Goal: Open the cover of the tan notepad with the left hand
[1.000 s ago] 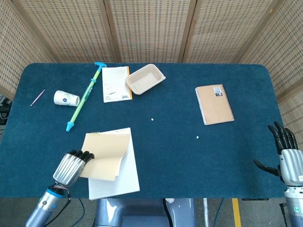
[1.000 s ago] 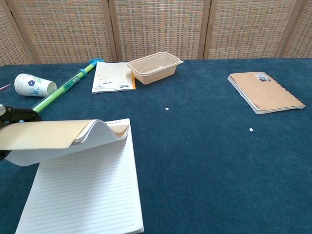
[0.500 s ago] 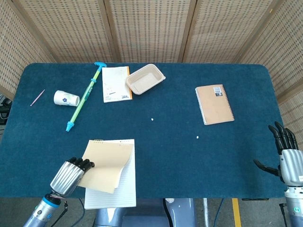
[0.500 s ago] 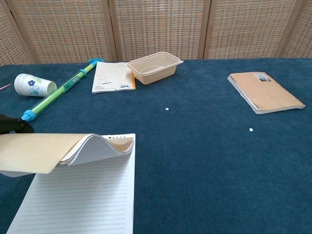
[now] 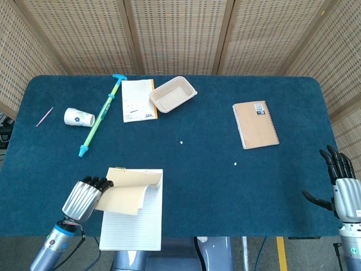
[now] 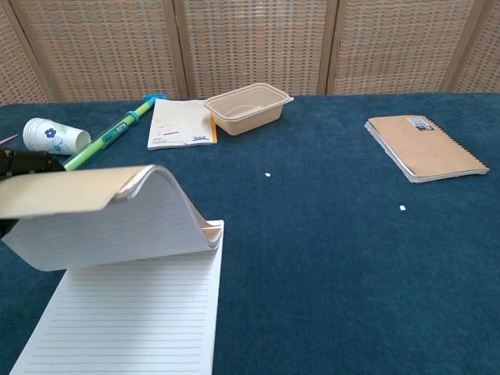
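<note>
The tan notepad (image 5: pixel 132 217) lies at the table's near left edge, lined white pages showing (image 6: pixel 125 324). Its tan cover (image 5: pixel 125 193) is lifted and bowed above the pad, with several pages raised under it (image 6: pixel 109 226). My left hand (image 5: pixel 84 197) grips the cover's left edge; in the chest view only its dark fingertips (image 6: pixel 27 162) show at the far left. My right hand (image 5: pixel 340 183) hangs off the table's near right corner, fingers spread, holding nothing.
A second tan spiral notebook (image 5: pixel 255 124) lies at the right. At the back are a beige tray (image 5: pixel 172 95), a white booklet (image 5: pixel 138 100), a green and blue stick (image 5: pixel 100 116), a paper cup (image 5: pixel 78 117) on its side and a pink pen (image 5: pixel 44 116).
The left hand has raised the cover and pages higher, curling them more steeply. The pad has slid toward the table's near edge.
</note>
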